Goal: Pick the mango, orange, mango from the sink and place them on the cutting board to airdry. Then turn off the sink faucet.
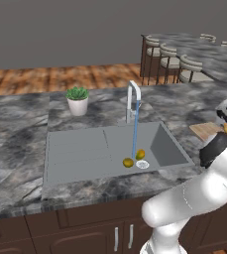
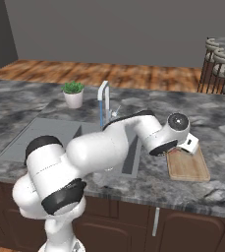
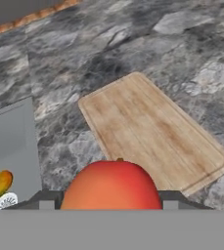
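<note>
The sink [image 1: 75, 154] lies to the left of the jaws, a grey recessed basin set into the dark marbled tabletop [image 1: 16, 124], with its ribbed drainboard half farthest from the jaws. Behind that half, a small potted plant [image 1: 77, 100] stands on the tabletop. The sink faucet [image 1: 133, 99] rises at the back rim of the basin, and a blue stream of water [image 1: 135, 136] falls from its spout to the basin floor. Two oval fruits rest there just beside the round white drain [image 1: 142, 164]: the olive-yellow mango [image 1: 128, 162] on the drain's far side from the jaws, and the green-and-orange mango [image 1: 141, 154] just behind the drain. In the hand view the second mango and the drain sit at the lower left, well apart from the jaws. The orange [image 3: 111, 185] is clamped between the jaws; its orange-red body sits at the bottom centre of the hand view, with a dark finger tip [image 3: 46, 199] at each side. The gripper [image 3: 111, 205] hangs above the tabletop, between the sink and the cutting board [image 3: 152, 129]. The board lies flat on the tabletop ahead of and to the right of the jaws, its light tan surface bare. The orange is not touching the board.
</note>
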Tool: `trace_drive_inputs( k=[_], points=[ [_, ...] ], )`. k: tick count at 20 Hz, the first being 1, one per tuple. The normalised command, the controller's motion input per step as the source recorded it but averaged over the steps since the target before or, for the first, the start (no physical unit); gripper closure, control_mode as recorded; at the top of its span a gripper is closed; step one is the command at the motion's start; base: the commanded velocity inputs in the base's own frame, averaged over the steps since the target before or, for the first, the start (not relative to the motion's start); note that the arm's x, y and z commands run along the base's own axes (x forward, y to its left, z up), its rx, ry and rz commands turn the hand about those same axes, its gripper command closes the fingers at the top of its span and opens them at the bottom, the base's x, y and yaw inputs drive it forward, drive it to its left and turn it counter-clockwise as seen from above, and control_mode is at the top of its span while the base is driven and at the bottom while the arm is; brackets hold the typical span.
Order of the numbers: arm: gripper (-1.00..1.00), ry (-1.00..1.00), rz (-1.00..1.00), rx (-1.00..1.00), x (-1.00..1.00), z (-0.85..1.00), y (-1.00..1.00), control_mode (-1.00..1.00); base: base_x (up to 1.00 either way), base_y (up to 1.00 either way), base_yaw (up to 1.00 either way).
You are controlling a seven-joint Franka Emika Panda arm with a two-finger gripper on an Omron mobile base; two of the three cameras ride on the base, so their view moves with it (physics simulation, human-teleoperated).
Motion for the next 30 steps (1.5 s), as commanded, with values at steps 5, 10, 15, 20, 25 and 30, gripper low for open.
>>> trace_drive_inputs(
  k=[5,10,15,20,25,30],
  points=[
    [1.00,0.06,0.00,0.00,0.34,0.00,-0.36,-1.00,0.00,0.00,0.00],
    [1.00,0.09,0.00,0.01,0.29,-0.08,-0.33,-1.00,0.00,0.00,0.00],
    [1.00,0.05,0.00,0.02,0.12,-0.13,-0.17,-1.00,0.00,0.00,0.00],
    [1.00,0.00,0.01,0.03,0.00,-0.08,-0.07,-1.00,0.00,0.00,0.00],
    [1.00,0.03,0.03,0.07,0.06,-0.26,-0.21,-1.00,0.00,0.00,0.00],
    [1.00,0.04,0.02,0.05,0.07,-0.28,-0.15,-1.00,0.00,0.00,0.00]
  ],
)
